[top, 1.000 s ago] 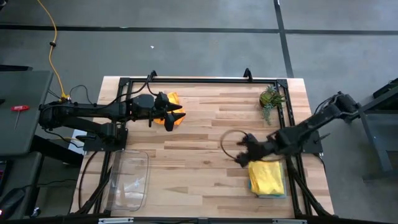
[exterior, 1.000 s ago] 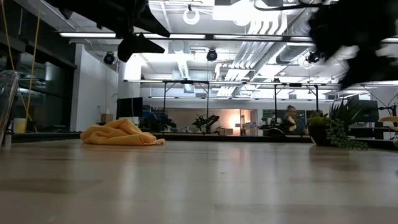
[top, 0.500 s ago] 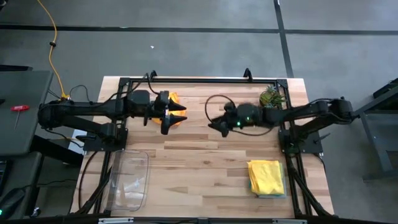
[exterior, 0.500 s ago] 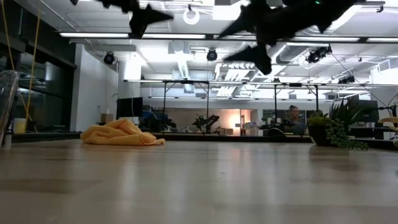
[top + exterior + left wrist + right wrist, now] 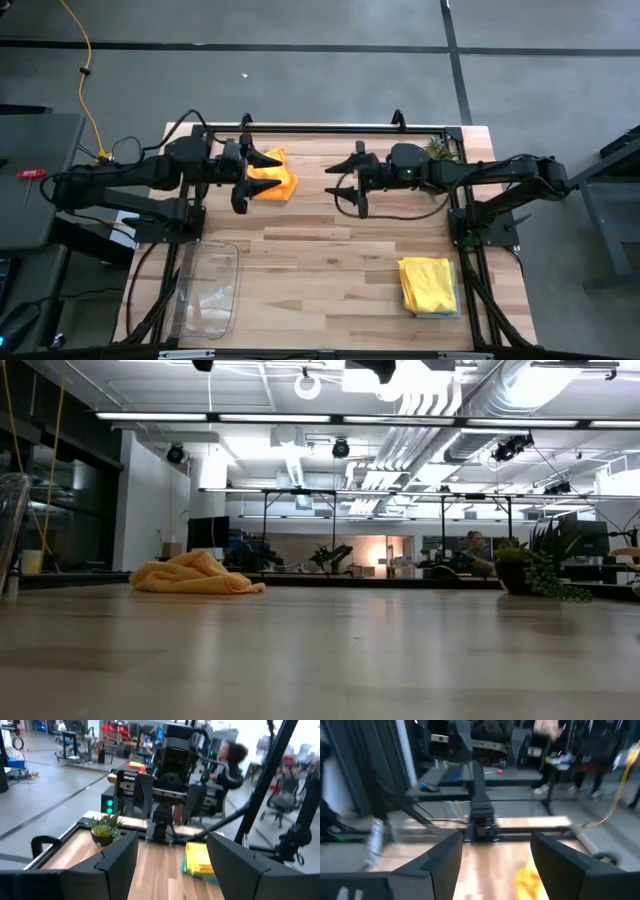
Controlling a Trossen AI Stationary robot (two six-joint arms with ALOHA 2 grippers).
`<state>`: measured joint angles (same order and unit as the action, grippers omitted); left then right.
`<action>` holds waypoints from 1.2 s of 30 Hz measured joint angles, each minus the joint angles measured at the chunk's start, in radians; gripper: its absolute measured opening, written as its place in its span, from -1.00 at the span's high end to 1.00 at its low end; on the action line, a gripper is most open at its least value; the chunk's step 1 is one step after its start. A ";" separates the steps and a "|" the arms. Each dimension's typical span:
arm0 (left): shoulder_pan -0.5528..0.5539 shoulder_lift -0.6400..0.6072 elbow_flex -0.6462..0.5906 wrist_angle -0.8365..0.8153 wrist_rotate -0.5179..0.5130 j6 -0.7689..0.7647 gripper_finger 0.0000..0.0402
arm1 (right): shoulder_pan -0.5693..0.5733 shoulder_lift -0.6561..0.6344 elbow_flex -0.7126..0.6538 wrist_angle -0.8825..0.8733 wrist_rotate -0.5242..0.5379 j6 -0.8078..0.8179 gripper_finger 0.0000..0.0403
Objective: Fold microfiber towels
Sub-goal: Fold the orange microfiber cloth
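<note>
Wooden slats are forming the table (image 5: 320, 260), framed by a black rail, with grey floor lying around it in the high view and a lit, open workroom showing beyond it in the low view; the left gripper (image 5: 257, 180) is standing with its fingers spread wide and is holding nothing, hanging high over the left part of the crumpled orange towel (image 5: 277, 180) at the table's far left; it is not touching the cloth; the left arm is reaching in level from the left side; the right gripper (image 5: 344, 186) is likewise standing wide apart and empty, pointing toward the left gripper across a bare stretch of wood, well apart from the orange towel; the right arm is stretching long and nearly straight from the right side, past the small plant (image 5: 437, 150) at the far right corner; a folded yellow towel (image 5: 429, 284) is lying flat on a teal one near the right front; a clear tray (image 5: 208, 288) is sitting at the left front.
</note>
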<state>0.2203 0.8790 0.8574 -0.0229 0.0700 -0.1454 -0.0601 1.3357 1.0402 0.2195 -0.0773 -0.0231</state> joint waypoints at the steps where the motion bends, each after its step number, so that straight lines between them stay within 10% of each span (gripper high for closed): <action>1: 0.000 -0.008 -0.024 0.033 0.000 -0.015 -0.13 | 0.004 0.000 0.001 -0.002 0.015 -0.045 -0.13; 24: 0.000 -0.015 -0.130 0.178 -0.003 0.035 -0.13 | 0.010 0.000 0.001 -0.044 0.051 -0.090 -0.13; 29: 0.007 -0.007 -0.130 0.172 -0.169 -0.113 -0.13 | 0.009 0.000 0.001 -0.045 0.051 -0.089 -0.13; 36: 0.076 0.084 -0.130 -0.126 -0.244 -0.225 -0.13 | 0.008 0.000 0.001 -0.077 0.101 -0.080 -0.13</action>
<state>0.2958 0.9626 0.7274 -0.1484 -0.1744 -0.3708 -0.0525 1.3357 1.0416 0.1421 0.0235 -0.1028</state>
